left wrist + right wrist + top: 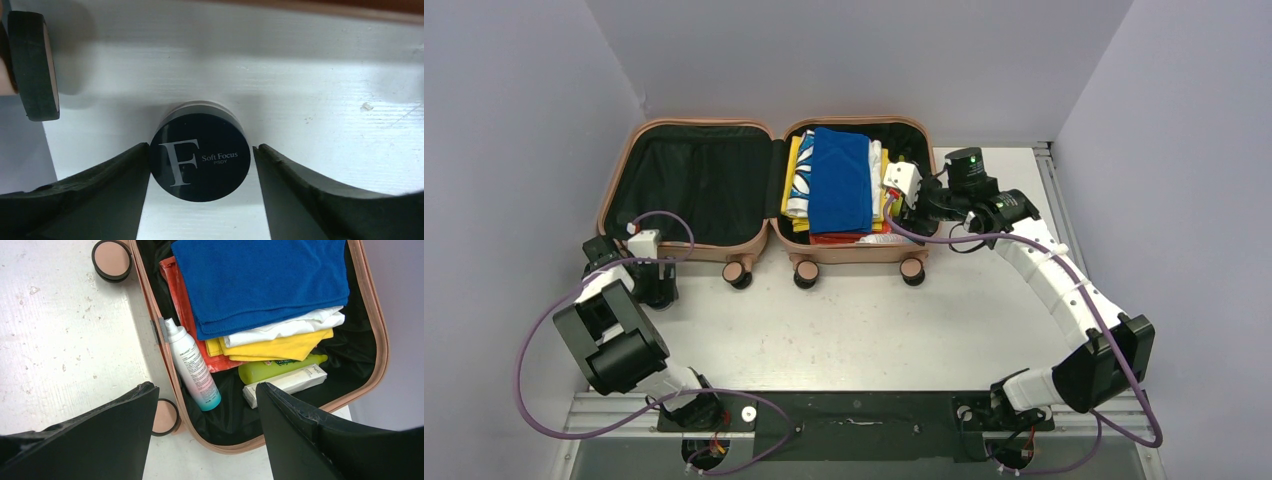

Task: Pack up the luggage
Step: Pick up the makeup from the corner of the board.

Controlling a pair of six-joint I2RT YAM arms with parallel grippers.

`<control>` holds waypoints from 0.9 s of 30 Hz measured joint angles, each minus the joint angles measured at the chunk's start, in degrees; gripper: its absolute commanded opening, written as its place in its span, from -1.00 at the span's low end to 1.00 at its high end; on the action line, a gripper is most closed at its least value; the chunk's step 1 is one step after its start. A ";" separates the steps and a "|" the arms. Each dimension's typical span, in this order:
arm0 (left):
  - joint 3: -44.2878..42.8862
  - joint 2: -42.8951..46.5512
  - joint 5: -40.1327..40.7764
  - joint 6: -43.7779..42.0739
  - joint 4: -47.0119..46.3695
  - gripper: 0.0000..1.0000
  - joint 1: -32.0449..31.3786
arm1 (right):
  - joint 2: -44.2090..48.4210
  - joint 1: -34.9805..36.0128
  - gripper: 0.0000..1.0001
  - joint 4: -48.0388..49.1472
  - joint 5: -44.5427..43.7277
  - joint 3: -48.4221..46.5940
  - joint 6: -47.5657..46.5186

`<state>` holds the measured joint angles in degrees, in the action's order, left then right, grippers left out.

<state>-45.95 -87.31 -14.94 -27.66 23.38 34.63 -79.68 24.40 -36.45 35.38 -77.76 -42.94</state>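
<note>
The luggage [704,247] lies open at the back of the table, a salmon-pink clamshell with black lining. Its left shell [689,180] is empty. Its right shell holds folded clothes topped by a blue towel [839,180]. My left gripper [652,268] is low at the table by the left shell's front corner. In the left wrist view its jaws [201,150] are open around a black round jar [200,157] lettered "F Soft Focus", the left finger touching it, the right finger a sliver away. My right gripper [902,188] hovers open and empty over the right shell's edge [260,442].
The right wrist view shows a white-pink-teal spray bottle [192,367], a green bottle [270,369] and a white box [287,382] beside the clothes [260,280]. Caster wheels [804,272] stick out toward me. One wheel [32,65] stands just left of the jar. Grey walls enclose the table.
</note>
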 measured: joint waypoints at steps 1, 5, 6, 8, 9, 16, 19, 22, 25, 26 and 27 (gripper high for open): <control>0.00 0.00 -0.09 0.04 -0.02 0.27 0.00 | 0.02 0.00 0.45 0.00 0.00 0.00 -0.02; 0.00 0.00 -0.48 -0.02 -0.04 -0.42 0.00 | 0.11 0.00 0.46 0.02 0.00 0.00 0.00; 0.00 0.04 -0.59 -0.04 -0.07 -0.56 0.00 | 0.11 0.00 0.51 0.02 0.00 0.00 0.00; -0.02 0.09 -0.83 -0.20 0.04 -0.74 0.00 | 0.17 0.00 0.70 0.02 0.00 0.00 0.02; -0.02 0.15 -0.87 -0.24 0.24 -0.78 0.00 | 0.22 0.00 0.79 0.00 -0.02 0.00 0.15; -0.42 6.69 -3.65 -0.48 6.93 -0.86 -0.04 | 2.40 -0.35 0.90 1.09 -0.70 0.90 1.31; -2.27 12.31 -4.72 -0.59 10.56 -0.86 -1.14 | 3.76 -1.81 0.88 1.79 -1.03 1.64 2.36; -5.22 18.25 -4.92 -0.55 13.68 -0.86 -4.70 | 4.98 -4.02 0.87 2.82 -1.38 2.51 3.34; -7.87 23.04 -4.22 0.11 15.85 -0.85 -11.19 | 6.56 -6.27 0.82 4.79 -2.56 4.50 5.07; -9.01 24.33 -2.86 0.79 16.59 -0.85 -15.02 | 7.17 -7.04 0.82 5.66 -3.26 5.27 6.16; -10.05 24.90 -1.88 1.62 17.14 -0.85 -18.51 | 7.63 -7.89 0.82 6.67 -4.04 6.01 7.19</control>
<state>-56.01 -62.41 -16.82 -26.04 40.51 16.12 -72.05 16.51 -29.78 31.33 -71.75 -35.75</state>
